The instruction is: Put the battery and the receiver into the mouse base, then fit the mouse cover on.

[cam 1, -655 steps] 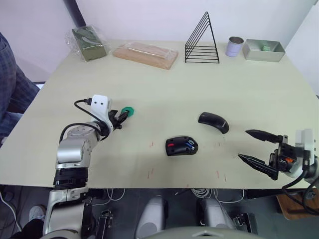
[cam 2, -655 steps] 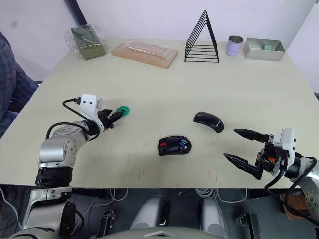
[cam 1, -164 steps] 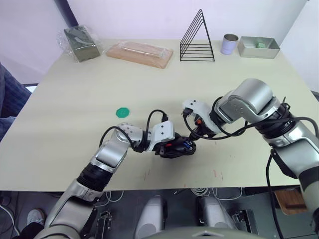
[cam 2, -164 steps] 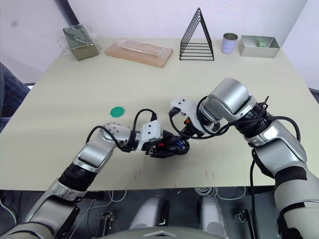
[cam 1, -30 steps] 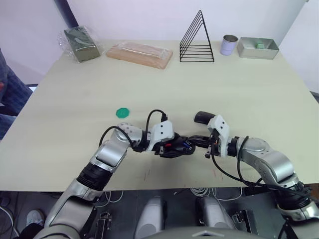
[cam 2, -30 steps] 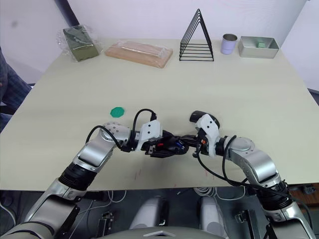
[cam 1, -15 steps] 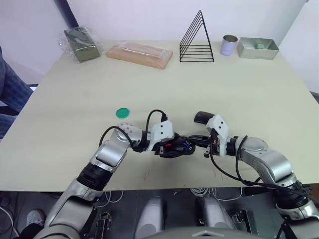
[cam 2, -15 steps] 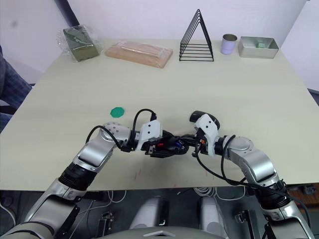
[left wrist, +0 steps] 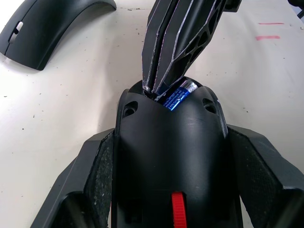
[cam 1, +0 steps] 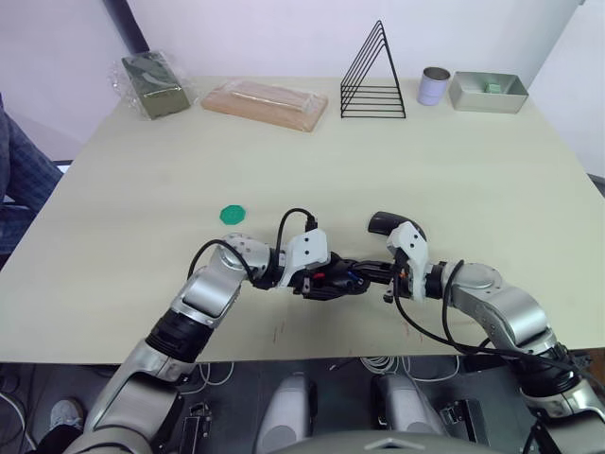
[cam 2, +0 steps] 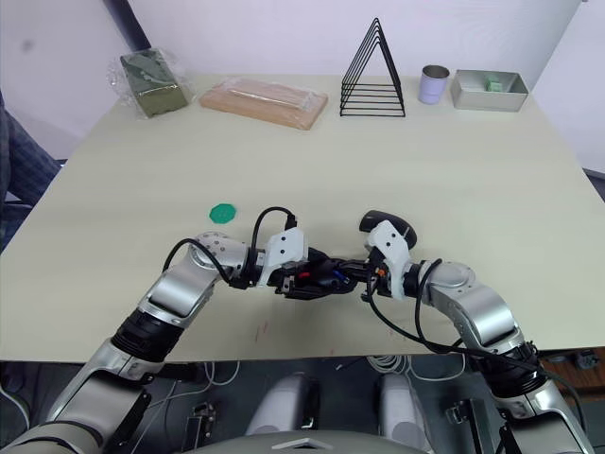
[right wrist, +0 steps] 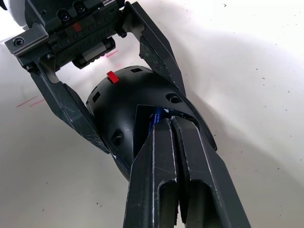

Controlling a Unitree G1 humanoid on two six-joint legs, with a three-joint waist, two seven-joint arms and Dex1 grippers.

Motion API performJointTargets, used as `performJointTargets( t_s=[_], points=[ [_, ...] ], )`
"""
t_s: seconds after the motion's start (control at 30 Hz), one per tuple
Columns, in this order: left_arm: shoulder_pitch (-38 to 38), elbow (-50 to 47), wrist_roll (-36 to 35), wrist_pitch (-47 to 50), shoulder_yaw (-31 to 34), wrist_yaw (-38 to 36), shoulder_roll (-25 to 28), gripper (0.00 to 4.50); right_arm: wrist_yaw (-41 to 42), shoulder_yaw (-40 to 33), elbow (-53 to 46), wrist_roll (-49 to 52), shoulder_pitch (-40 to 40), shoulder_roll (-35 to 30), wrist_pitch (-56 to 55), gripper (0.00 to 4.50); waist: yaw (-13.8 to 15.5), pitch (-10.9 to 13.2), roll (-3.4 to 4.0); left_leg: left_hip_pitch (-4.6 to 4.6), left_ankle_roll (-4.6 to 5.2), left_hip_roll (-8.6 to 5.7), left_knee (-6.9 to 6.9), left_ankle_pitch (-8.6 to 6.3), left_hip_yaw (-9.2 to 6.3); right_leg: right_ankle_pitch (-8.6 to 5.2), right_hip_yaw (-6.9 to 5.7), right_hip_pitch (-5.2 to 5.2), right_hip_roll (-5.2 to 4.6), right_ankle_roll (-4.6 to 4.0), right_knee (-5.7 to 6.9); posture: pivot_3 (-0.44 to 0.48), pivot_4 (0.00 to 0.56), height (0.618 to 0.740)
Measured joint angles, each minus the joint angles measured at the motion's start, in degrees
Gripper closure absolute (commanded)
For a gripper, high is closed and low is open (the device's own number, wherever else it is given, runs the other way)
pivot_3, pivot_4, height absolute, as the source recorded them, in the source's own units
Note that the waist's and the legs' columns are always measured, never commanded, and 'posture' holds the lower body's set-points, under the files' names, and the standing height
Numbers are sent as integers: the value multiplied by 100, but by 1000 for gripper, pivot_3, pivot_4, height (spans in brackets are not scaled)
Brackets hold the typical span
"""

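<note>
The black mouse base [left wrist: 171,156] with its small red patch lies on the table near the front edge. My left gripper [cam 1: 345,281] is shut on it, a finger pressed against each side. In the base's hollow compartment lies the blue battery [left wrist: 179,95], its silvery end showing. My right gripper [right wrist: 166,121] is shut, and its joined tips reach into that compartment right beside the battery [right wrist: 156,116]. The receiver is hidden. The plain black mouse cover [cam 1: 383,223] lies on the table just behind my right wrist, also seen as the mouse cover [left wrist: 52,23].
A flat green disc [cam 1: 232,215] lies behind my left forearm. Along the far edge stand a green packet [cam 1: 156,83], a wrapped wooden block [cam 1: 269,102], a black wire rack [cam 1: 373,76], a tin cup [cam 1: 435,85] and a metal tray [cam 1: 487,92]. A person's sleeve [cam 1: 14,180] shows at the left.
My right gripper has moved left and down and shut, its tips now in the mouse base. The left gripper has moved from the green disc to the base, which has stayed put.
</note>
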Motion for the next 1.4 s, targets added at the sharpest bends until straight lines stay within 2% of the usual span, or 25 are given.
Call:
performJointTargets(
  t_s=[0.27, 0.33, 0.4, 0.5, 0.57, 0.6, 0.63, 0.73, 0.77, 1.07, 1.17, 1.4],
  points=[
    [13, 0, -2, 16, -2, 13, -1, 1611, 64, 35, 82, -99, -100, -11, -14, 4436, 2, -10, 0, 6, 0, 0, 3, 0, 2, -1, 3, 1, 0, -1, 10, 0, 150, 740],
    [10, 0, -5, 14, -4, 13, -6, 1611, 183, -153, 67, 176, -112, -51, 208, 4436, 5, -9, 1, 4, 0, 0, 5, 0, 2, 0, 4, 1, 0, -1, 10, 0, 150, 740],
    [12, -4, -10, 6, -8, 13, -18, 1611, 419, -480, -132, 599, -129, -391, 544, 4436, 11, -5, 8, 0, 0, -2, 7, 0, 3, 0, 6, -1, -3, 0, 10, 0, 150, 740],
    [12, 1, -10, 9, 2, 10, -6, 1611, 700, -1006, -504, 923, -231, -968, 719, 3539, 11, -6, 7, 0, 0, -2, 6, 0, -1, -1, 2, -1, -2, -1, 9, 0, 150, 740],
    [11, 4, -10, 6, 1, 6, -7, 1611, 923, -1150, -698, 1026, -165, -1284, 711, 2603, 13, -7, 5, 0, 0, 0, 6, 0, -7, -1, -3, 0, 1, -2, 9, 0, 150, 740],
    [9, 7, -10, 6, 2, 5, -6, 1611, 1051, -1176, -771, 1087, -86, -1451, 705, 1857, 14, -7, 5, 0, 0, 0, 5, 0, -7, -2, -2, 0, 0, -3, 9, 0, 150, 740],
    [10, 10, -10, 6, 5, 5, -5, 1611, 1120, -1185, -795, 1110, -42, -1515, 705, 1631, 11, -7, 5, 0, 0, 0, 6, 0, -5, -2, -1, 0, 0, -2, 9, 0, 150, 740],
    [-6, 28, -10, -1, -3, 5, -17, 1611, 1348, -1317, -935, 1257, 192, -1762, 665, 237, 13, -7, 5, -2, 0, -2, 9, 0, 0, -1, 5, 0, -2, 0, 9, 0, 150, 740],
    [-9, 32, -9, -3, -4, 6, -20, 1611, 1439, -1469, -1032, 1326, 313, -1917, 609, 52, 14, -7, 5, -3, 0, -2, 9, 0, 1, -1, 5, 0, -3, 0, 8, 0, 150, 740],
    [-30, 100, -11, -60, -1, -11, -24, 1611, 1688, -2168, -1546, 1635, 1147, -2394, 441, 52, 12, -7, 4, -3, 0, -1, 12, 0, 3, -1, 7, 0, -2, 0, 8, 0, 150, 740],
    [-45, 175, -8, -66, 3, -23, -33, 67, 1630, -2273, -1585, 1645, 1184, -2393, 360, 0, 12, -7, 4, -2, 1, 1, 18, 0, 4, -1, 7, 0, -1, 0, 10, 0, 150, 740],
    [84, 52, -345, 300, 314, -5, 10, 67, 1518, -2194, -1578, 1592, 1222, -2332, 203, 0, 25, -5, 3, -13, 1, 1, 19, 0, 1, -1, 5, -2, -3, 2, 5, 0, 150, 740]
  ],
)
